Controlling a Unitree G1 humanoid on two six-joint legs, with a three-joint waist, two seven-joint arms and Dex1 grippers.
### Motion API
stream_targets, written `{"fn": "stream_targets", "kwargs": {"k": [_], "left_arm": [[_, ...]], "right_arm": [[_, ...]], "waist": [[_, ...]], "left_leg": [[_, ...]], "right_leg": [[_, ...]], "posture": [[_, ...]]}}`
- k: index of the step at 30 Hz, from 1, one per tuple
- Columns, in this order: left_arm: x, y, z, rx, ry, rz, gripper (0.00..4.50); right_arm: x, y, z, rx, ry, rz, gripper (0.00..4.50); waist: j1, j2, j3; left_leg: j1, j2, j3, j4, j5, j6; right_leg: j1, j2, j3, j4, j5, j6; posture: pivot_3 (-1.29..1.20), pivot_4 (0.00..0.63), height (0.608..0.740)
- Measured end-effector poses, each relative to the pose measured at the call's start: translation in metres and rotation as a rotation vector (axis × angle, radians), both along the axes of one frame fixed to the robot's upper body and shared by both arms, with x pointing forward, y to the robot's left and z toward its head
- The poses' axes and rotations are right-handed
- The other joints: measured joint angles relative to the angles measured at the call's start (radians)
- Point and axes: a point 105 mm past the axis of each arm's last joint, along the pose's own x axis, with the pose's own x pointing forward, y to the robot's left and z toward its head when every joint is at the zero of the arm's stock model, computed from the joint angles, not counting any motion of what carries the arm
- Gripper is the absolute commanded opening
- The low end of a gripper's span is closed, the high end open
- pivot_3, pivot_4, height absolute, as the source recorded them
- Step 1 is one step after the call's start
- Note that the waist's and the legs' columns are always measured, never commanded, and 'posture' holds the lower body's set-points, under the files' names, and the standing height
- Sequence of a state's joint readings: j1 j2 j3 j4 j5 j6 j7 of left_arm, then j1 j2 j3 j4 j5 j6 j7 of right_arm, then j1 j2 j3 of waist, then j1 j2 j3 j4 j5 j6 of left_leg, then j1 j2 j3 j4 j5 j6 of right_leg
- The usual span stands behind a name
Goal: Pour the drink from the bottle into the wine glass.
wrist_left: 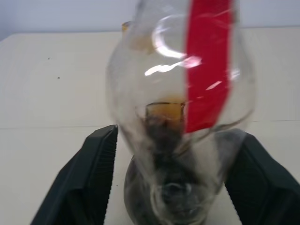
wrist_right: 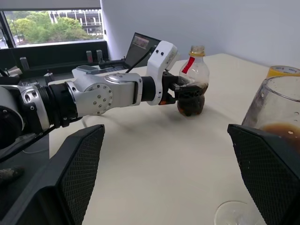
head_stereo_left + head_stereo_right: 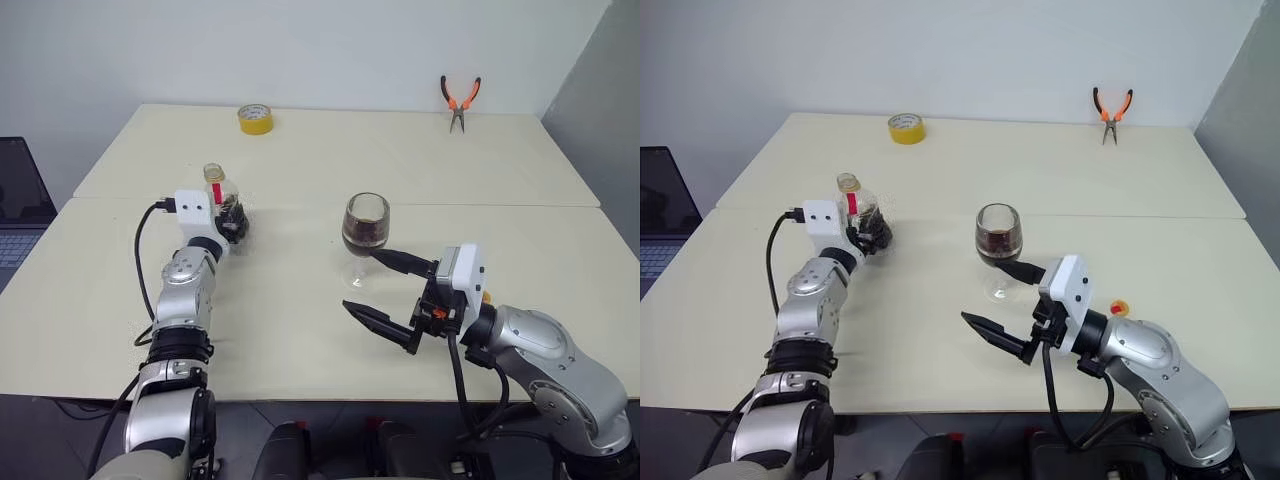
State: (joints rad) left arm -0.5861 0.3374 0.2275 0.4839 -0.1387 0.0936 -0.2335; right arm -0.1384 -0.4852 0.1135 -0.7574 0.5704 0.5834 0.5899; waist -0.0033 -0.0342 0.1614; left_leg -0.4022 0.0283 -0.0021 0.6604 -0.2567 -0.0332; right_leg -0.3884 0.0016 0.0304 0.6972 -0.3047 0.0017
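1. On the pale bench (image 3: pixel 300 330), the wine glass (image 3: pixel 365 238) already has dark drink (image 3: pixel 364 236) in its bowl, so I think the pouring is mostly done.
2. Near my left side the bottle (image 3: pixel 222 203) stands upright on the bench, well apart from the glass. A little dark drink sits at its bottom.
3. My left fingers (image 1: pixel 101 173) stand one on each side of the bottle's lower part. I see a small gap by one of them in my left wrist view, so they look let go, or nearly so. I cannot be sure they have fully let go.
4. My right fingers (image 3: pixel 400 262) are spread wide open and hold nothing. One tip is close beside the glass bowl. I cannot tell if it touches.
5. What is left, I think, is just to pull my left hand away from the bottle.
6. Bottle: clear thin plastic, round and squat, short neck, with a red label strip (image 1: pixel 206 65). It looks light and easy to tip.
7. Glass: clear and smooth, round bowl, thin stem, flat round foot. It looks easy to knock over.
8. Fingers: black, pointed, with a rough mesh on the inside.
9. Bench: smooth, flat and cream. Far back lie a yellow tape roll (image 3: pixel 255 119) and orange pliers (image 3: pixel 459 101).
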Motion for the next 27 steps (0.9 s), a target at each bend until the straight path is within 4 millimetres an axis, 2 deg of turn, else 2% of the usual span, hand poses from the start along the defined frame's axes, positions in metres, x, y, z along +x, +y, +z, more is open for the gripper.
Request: {"fn": "stream_targets", "kwargs": {"k": [1,11,13,17,20,27], "left_arm": [[-0.002,-0.001,0.0,0.008,-0.006,-0.007,4.47],[-0.035,0.007,0.001,0.072,-0.022,0.006,4.47],[-0.046,0.012,0.003,0.092,-0.029,0.021,4.47],[-0.068,0.027,0.004,0.106,-0.015,0.112,4.47],[-0.081,0.02,-0.003,0.131,0.009,0.081,4.47],[-0.085,0.006,-0.007,0.074,0.005,0.046,4.47]], "right_arm": [[0.0,0.0,0.0,-0.001,0.001,0.001,4.5],[0.001,-0.005,-0.005,-0.032,-0.018,-0.033,4.5],[0.002,-0.012,-0.009,-0.03,-0.009,-0.071,4.5],[0.012,-0.038,-0.025,-0.016,0.016,-0.222,4.5],[0.02,-0.056,-0.038,0.015,0.048,-0.32,4.5],[0.041,-0.077,-0.057,0.089,0.021,-0.556,4.5]], "waist": [[0.0,0.0,0.0],[0.0,0.0,0.0],[0.0,0.0,0.0],[0.001,0.0,0.0],[0.001,0.0,0.0],[0.0,0.0,0.0]], "left_leg": [[0.0,0.0,0.0,0.0,0.0,0.0],[0.0,0.001,0.0,0.0,0.0,0.0],[0.0,0.001,0.0,0.0,0.0,-0.001],[0.001,0.001,0.0,0.0,-0.001,0.0],[0.002,0.001,0.001,-0.001,-0.001,0.0],[0.002,0.001,0.002,-0.001,-0.001,-0.001]], "right_leg": [[0.0,0.0,0.0,0.0,0.0,0.0],[0.0,0.0,0.0,0.0,0.0,0.0],[0.0,0.0,0.001,-0.001,0.0,0.0],[0.002,0.0,0.001,0.0,0.0,0.0],[0.002,0.0,0.001,0.0,0.0,0.0],[0.001,0.0,0.002,-0.001,0.0,0.001]], "posture": [[0.0,0.15,0.74],[0.0,0.15,0.74],[0.0,0.15,0.74],[0.0,0.15,0.74],[0.0,0.15,0.74],[0.0,0.15,0.74]]}}
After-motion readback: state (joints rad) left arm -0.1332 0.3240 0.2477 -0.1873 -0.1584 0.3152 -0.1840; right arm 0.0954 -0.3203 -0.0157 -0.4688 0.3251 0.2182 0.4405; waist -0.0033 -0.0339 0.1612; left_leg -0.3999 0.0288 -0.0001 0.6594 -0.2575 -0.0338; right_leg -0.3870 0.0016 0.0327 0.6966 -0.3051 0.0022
